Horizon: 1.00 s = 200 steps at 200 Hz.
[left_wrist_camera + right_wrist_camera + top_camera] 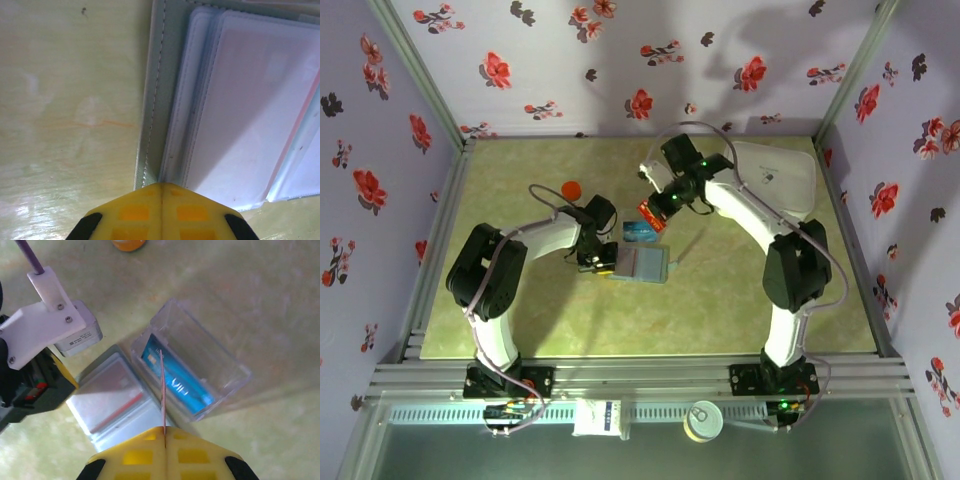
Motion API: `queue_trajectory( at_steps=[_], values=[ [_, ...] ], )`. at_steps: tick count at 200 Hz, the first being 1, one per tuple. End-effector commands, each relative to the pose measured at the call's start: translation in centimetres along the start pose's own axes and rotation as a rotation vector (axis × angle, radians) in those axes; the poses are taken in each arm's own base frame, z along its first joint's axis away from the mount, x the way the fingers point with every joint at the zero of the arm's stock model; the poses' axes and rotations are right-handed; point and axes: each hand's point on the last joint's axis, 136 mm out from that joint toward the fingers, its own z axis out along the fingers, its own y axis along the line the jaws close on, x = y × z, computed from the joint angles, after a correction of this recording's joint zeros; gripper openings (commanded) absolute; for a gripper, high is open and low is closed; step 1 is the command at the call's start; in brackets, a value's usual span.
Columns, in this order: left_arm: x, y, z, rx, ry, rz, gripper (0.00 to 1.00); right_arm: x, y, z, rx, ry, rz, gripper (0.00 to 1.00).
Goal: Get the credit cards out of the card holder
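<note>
My right gripper (165, 433) has its jaws clamped on the held card (163, 385), which I see edge-on as a thin reddish line standing over the clear box (223, 363) in the middle of the right wrist view. A blue card (181, 381) lies inside that box. The card holder (106, 401) lies open just to the lower left of the box, touching it, with its pale sleeves facing up.

My left gripper (161, 187) has its jaws together, the tip resting at the holder's stitched grey edge. The left arm's white camera mount (46, 322) crowds the upper left of the right wrist view, close to the holder.

From above, an orange object (571, 188) sits up and left of the grippers, and a big white rounded box (782, 180) sits at upper right. The table (740, 320) is glossy yellow-green marble, with floral walls (620, 60) around it.
</note>
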Motion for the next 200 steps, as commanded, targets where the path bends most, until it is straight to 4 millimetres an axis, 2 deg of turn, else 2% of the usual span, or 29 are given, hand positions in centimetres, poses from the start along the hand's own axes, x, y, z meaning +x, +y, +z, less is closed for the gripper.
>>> queue_trajectory(
  at_steps=[1, 38, 99, 162, 200],
  values=[
    [0.7, 0.2, 0.2, 0.016, 0.025, -0.008, 0.00, 1.8, -0.5, 0.2, -0.006, 0.125, -0.262, 0.00],
    [0.7, 0.2, -0.2, 0.017, 0.022, -0.009, 0.00, -0.1, -1.1, 0.6, -0.015, 0.127, -0.447, 0.00],
    [0.3, -0.3, -1.6, 0.030, -0.003, -0.008, 0.02, -2.0, -1.3, 2.9, -0.107, 0.150, -0.522, 0.00],
    [0.1, -0.2, -2.2, 0.031, -0.010, -0.011, 0.03, -1.9, -2.5, 5.7, -0.110, 0.177, -0.532, 0.00],
    [0.0, -0.2, -2.2, 0.030, -0.009, -0.015, 0.03, -1.4, -3.5, 6.3, -0.087, 0.204, -0.484, 0.00]
  ],
)
